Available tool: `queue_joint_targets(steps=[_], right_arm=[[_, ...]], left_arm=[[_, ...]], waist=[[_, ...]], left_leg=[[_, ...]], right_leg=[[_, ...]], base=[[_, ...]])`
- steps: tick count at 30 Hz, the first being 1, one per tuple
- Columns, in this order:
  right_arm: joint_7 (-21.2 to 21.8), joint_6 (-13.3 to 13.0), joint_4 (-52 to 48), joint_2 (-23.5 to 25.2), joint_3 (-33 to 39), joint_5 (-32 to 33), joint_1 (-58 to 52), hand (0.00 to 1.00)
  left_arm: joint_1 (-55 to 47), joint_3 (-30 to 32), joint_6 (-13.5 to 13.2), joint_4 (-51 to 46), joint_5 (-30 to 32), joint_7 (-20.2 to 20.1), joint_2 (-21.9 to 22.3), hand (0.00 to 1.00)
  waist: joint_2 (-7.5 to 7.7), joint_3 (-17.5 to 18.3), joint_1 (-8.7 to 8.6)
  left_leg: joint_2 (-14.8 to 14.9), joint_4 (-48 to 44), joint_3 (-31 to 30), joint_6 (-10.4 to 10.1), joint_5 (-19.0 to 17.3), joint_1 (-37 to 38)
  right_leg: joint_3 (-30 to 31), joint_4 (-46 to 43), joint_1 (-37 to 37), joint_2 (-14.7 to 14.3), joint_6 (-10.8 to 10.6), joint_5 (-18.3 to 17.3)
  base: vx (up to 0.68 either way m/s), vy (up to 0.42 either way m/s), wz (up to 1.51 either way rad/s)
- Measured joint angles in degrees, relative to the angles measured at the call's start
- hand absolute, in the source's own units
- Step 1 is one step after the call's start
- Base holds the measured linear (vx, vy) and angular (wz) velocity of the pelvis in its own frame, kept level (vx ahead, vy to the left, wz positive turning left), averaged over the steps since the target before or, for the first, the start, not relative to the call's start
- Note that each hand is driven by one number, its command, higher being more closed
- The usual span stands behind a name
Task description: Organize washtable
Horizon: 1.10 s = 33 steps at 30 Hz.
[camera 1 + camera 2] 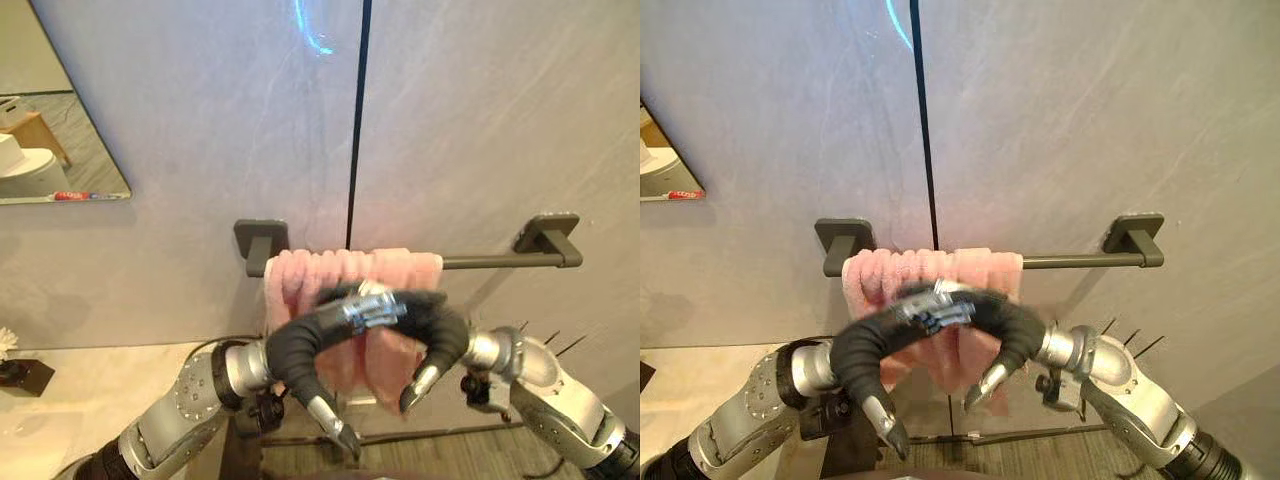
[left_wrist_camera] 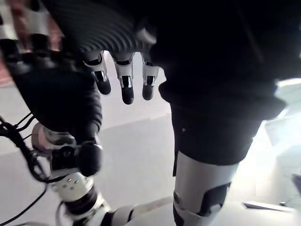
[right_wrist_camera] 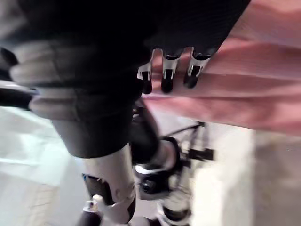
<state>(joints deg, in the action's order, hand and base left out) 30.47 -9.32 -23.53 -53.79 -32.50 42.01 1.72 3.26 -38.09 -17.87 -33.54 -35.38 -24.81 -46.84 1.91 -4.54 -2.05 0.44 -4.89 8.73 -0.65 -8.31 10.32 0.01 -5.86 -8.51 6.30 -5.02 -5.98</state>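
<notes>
A grey marbled wall (image 1: 200,150) carries a dark towel bar (image 1: 500,262). A pink towel (image 1: 300,275) hangs over the bar's left end, bunched into ridges, its folds falling unevenly. My left hand (image 1: 295,352) and right hand (image 1: 442,335) meet in front of it, fingers spread and roughly level, grasping nothing.

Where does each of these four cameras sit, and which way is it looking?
Left eye view: on the head, facing the wall; pink towel on the towel bar, left hand and right hand before it.
Right eye view: beside it, sharing that same scene.
Left wrist view: on the left wrist, along its fingers; the right hand shows beside.
Right wrist view: on the right wrist, fingers towards the towel.
</notes>
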Motion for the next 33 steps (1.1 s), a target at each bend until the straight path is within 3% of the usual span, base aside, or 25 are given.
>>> queue_joint_targets(steps=[8,12,15,23,26,33], right_arm=[[-2.29,0.88,5.58,-0.74,-3.94,-8.78,0.28,0.0],[-5.06,0.87,9.29,2.55,-3.77,-13.01,0.27,0.0],[-6.9,0.83,11.85,7.79,-1.89,-16.34,-0.51,0.0],[-12.29,0.16,15.97,22.27,12.28,-26.59,-9.14,0.0],[-13.23,-1.18,16.45,28.54,16.47,-29.76,-12.64,0.0],[-15.82,-1.91,19.37,37.12,23.02,-33.24,-15.87,0.0]], left_arm=[[2.16,-6.57,1.93,4.19,2.57,-0.16,-1.04,0.0],[1.86,-6.59,2.71,6.74,4.68,-0.08,0.57,0.0],[-0.16,-5.88,2.95,9.27,6.12,0.13,2.49,0.0],[-10.51,7.01,2.95,16.64,13.65,3.93,10.65,0.0],[-14.22,12.48,2.76,18.73,16.07,5.56,15.38,0.0],[-18.22,19.19,2.13,24.11,20.43,8.91,24.01,0.0]], waist=[[-0.4,-0.63,-0.24],[-0.6,-0.76,-0.29],[-0.96,-0.99,-0.41],[-1.97,-1.17,-0.37],[-1.91,-1.13,-0.43],[-1.1,-0.6,-0.31]], left_leg=[[-0.29,-0.95,-0.15,0.17,0.27,-0.89],[-0.36,-0.95,-0.2,0.19,0.25,-0.93],[-0.42,-0.99,-0.19,0.24,0.21,-0.97],[-0.46,-1.02,-0.29,0.25,0.23,-1.71],[-0.45,-0.99,-0.3,0.25,0.23,-1.95],[-0.45,-1.01,-0.48,0.61,0.53,-3.0]], right_leg=[[-0.1,-0.01,0.73,0.14,-0.01,0.03],[-0.14,-0.02,0.75,0.22,-0.01,0.04],[-0.1,-0.02,0.8,0.27,-0.01,0.03],[-0.04,0.04,1.84,0.28,-0.07,0.08],[-0.03,0.13,2.07,0.27,-0.07,0.08],[-0.05,0.23,2.95,0.38,-0.07,0.41]], base=[[0.02,0.002,0.0],[-0.02,-0.001,0.0],[-0.07,-0.003,0.0],[-0.04,-0.002,0.0],[0.0,0.0,0.0],[-0.03,-0.002,0.02]])
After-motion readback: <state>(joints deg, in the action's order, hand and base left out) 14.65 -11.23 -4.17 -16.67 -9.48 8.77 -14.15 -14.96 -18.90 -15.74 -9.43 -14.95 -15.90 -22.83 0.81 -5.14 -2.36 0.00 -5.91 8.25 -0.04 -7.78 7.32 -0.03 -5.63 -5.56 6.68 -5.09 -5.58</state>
